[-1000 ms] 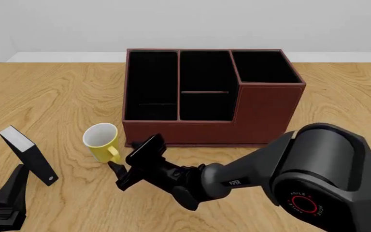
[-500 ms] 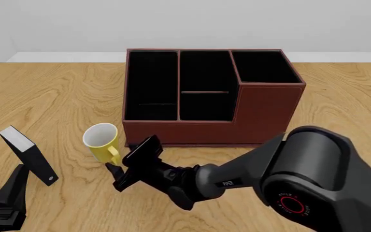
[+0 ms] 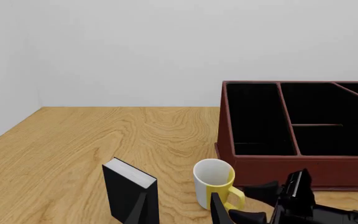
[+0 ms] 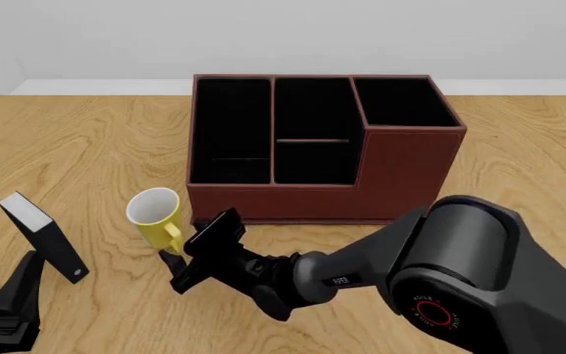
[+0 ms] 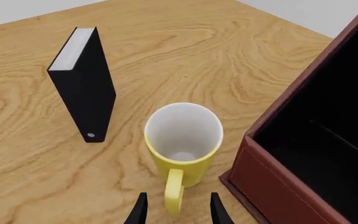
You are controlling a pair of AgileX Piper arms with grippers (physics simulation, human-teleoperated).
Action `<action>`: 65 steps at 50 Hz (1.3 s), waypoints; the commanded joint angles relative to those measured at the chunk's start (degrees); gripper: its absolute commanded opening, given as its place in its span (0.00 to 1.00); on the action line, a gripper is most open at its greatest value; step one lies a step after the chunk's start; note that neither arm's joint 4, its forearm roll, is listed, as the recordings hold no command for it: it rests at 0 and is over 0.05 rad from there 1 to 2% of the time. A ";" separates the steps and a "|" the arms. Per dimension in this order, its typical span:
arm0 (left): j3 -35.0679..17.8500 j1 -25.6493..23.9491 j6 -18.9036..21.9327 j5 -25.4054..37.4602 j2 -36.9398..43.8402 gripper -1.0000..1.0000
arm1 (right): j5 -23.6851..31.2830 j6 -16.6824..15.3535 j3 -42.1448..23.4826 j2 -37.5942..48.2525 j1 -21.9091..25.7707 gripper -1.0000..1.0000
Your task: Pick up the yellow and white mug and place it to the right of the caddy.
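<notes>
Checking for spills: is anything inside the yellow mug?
No; the right wrist view shows the yellow and white mug with a bare white interior down to its bottom.

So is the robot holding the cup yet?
No. The right gripper is open, its fingers either side of the mug's handle, not yet clamped. Nothing is held.

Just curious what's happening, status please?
Right gripper open, jaws straddling mug handle. Left gripper idle, state unclear. Mug upright left of caddy. Nothing blocking.

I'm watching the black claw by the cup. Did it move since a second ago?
Yes. The right gripper has slid a little left and forward, closer to the yellow mug's handle. The mug and the caddy stayed put.
</notes>
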 commanded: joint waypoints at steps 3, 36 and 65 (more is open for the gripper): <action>0.00 0.00 0.00 0.00 0.00 1.00 | 0.31 0.23 -0.95 0.84 0.02 1.00; 0.00 0.00 0.00 0.00 0.00 1.00 | 0.28 -1.25 -1.17 1.20 0.28 0.00; 0.00 0.00 0.00 0.00 0.00 1.00 | -3.87 -4.28 6.56 -8.46 -0.11 0.00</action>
